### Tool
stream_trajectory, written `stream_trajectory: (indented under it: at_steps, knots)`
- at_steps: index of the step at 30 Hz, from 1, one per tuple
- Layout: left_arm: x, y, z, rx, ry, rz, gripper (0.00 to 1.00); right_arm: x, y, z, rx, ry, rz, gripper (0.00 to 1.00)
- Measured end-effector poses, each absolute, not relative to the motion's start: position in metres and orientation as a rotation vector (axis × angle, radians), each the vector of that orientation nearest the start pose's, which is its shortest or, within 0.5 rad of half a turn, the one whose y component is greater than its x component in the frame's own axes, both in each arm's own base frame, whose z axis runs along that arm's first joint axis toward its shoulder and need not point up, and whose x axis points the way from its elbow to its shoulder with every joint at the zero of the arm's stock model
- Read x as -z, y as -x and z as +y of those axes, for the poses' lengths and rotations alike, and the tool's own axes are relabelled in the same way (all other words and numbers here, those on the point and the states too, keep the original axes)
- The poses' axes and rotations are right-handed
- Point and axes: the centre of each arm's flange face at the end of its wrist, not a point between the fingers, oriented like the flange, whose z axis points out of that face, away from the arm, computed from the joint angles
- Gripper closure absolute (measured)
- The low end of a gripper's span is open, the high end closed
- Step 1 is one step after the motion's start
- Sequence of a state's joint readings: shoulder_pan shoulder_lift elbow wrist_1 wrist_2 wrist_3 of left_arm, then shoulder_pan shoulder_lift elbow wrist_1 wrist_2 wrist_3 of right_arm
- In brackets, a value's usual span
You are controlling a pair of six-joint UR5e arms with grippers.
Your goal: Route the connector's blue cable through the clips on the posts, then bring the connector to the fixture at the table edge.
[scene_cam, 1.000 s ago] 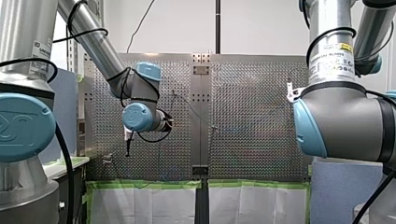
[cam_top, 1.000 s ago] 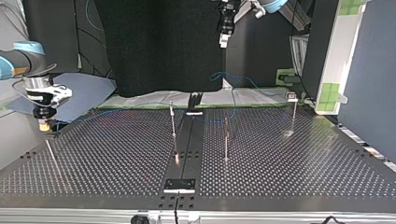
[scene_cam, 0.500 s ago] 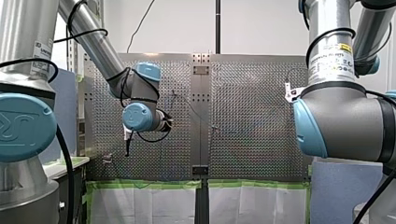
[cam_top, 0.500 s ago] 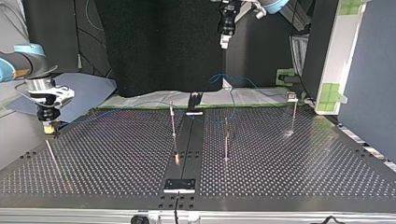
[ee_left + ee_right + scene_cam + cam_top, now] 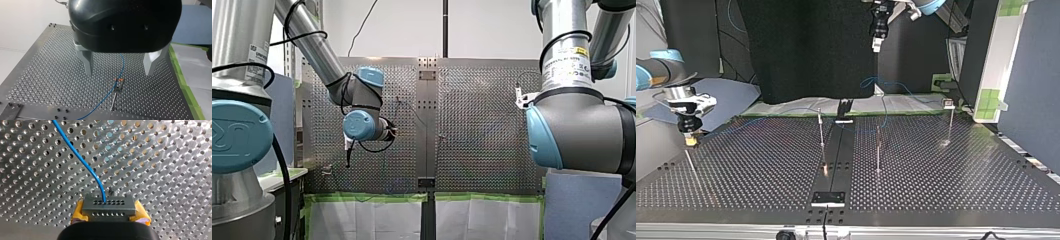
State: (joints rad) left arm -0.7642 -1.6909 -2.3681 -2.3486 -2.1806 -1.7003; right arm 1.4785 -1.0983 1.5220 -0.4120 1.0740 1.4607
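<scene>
My right gripper is shut on a grey connector, its yellow pads against the connector's sides. A blue cable leaves the connector's top and runs over the perforated plate. In the top view this gripper hangs just above the plate at the left, near its edge. The cable trails from there past thin posts to a loop at the back. My left gripper is open, high above a clipped post with the cable beside it.
A third post with a clip on top stands at the top view's right. A black strip runs down the plate's middle to a small bracket at the near edge. Green-taped sheeting lies behind the plate.
In the top view my right gripper has come down and slightly rightward with the connector, closer to the plate. The left arm has barely moved.
</scene>
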Motion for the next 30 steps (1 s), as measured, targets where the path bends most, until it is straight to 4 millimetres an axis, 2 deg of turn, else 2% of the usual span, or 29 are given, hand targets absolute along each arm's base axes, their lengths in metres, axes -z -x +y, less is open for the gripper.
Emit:
stream_trajectory:
  at_steps: [9, 30]
  knots:
    - [-0.164, -0.2065, -0.3022, 0.155, -0.076, 1.673, 0.0, -0.2747, -0.1192, -0.6547, -1.422, -1.535, -0.896, 1.0]
    - [-0.1639, -0.2111, -0.2993, 0.142, -0.069, 1.673, 0.0, -0.2826, -0.1174, -0.6597, -1.438, -1.531, -0.87, 1.0]
